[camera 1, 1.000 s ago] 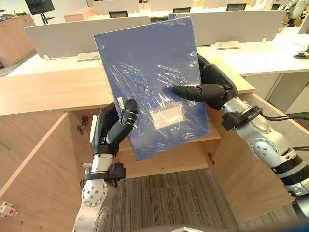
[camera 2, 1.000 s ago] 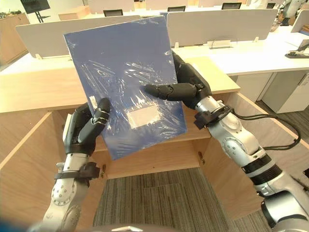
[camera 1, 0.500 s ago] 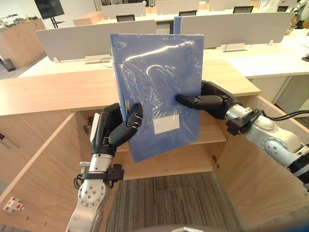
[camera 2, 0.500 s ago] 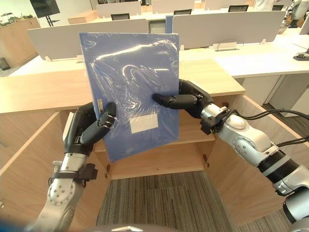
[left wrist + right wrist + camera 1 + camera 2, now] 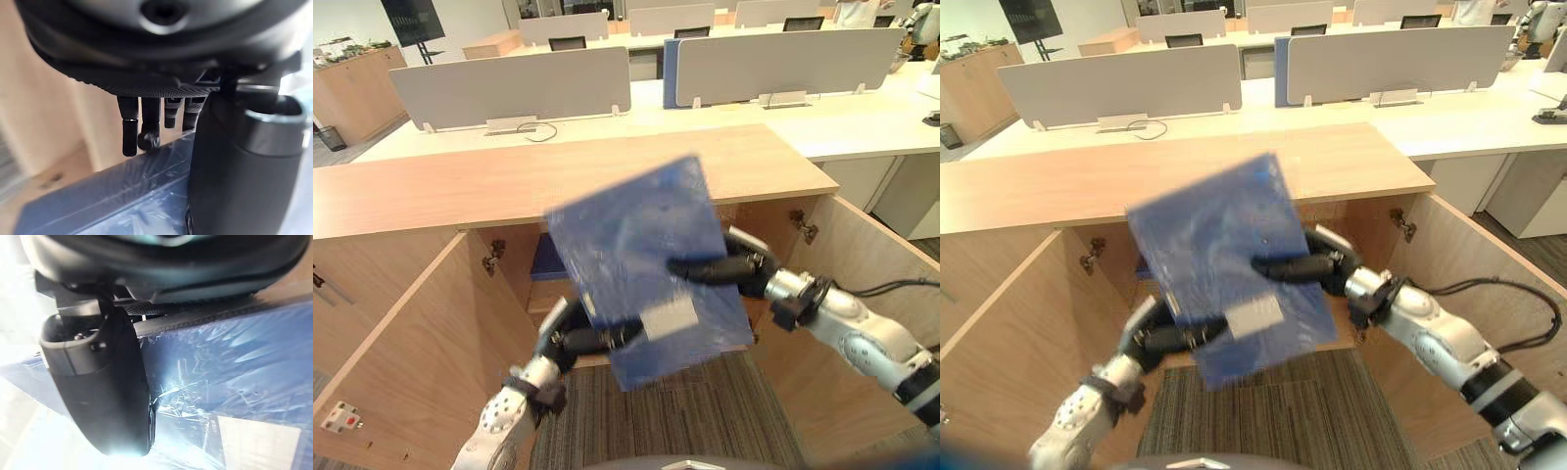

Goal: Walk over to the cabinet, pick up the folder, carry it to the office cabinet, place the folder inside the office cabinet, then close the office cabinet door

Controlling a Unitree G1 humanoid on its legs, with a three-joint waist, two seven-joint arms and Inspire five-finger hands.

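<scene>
The blue folder (image 5: 641, 259) is off any surface, held between both hands in front of the open office cabinet (image 5: 509, 181), with its upper part above the level of the wooden top. It is tilted, with its upper edge leaning toward the robot's left and its lower corner hanging over the grey carpet (image 5: 705, 411). The folder is wrapped in clear, wrinkled plastic and has a white label (image 5: 669, 320) low on its front face. The left hand (image 5: 576, 339) grips the folder's lower left part. In the left wrist view its thumb (image 5: 244, 161) lies across the front face, and its fingers (image 5: 129, 132) reach down behind the edge, so the cover is pinched between them. The right hand (image 5: 734, 269) holds the right edge at mid-height. Its thumb (image 5: 105, 382) presses flat on the plastic-covered front, and the rest of the hand is behind the folder. Both cabinet doors are swung wide, the left door (image 5: 401, 352) and the right door (image 5: 847, 264) angling out to either side. Inside the cabinet, to the left of the folder, another blue item (image 5: 548, 257) sits on the shelf (image 5: 540, 291). Beyond the cabinet are rows of pale desks (image 5: 862, 117) with grey divider screens (image 5: 509, 88).
</scene>
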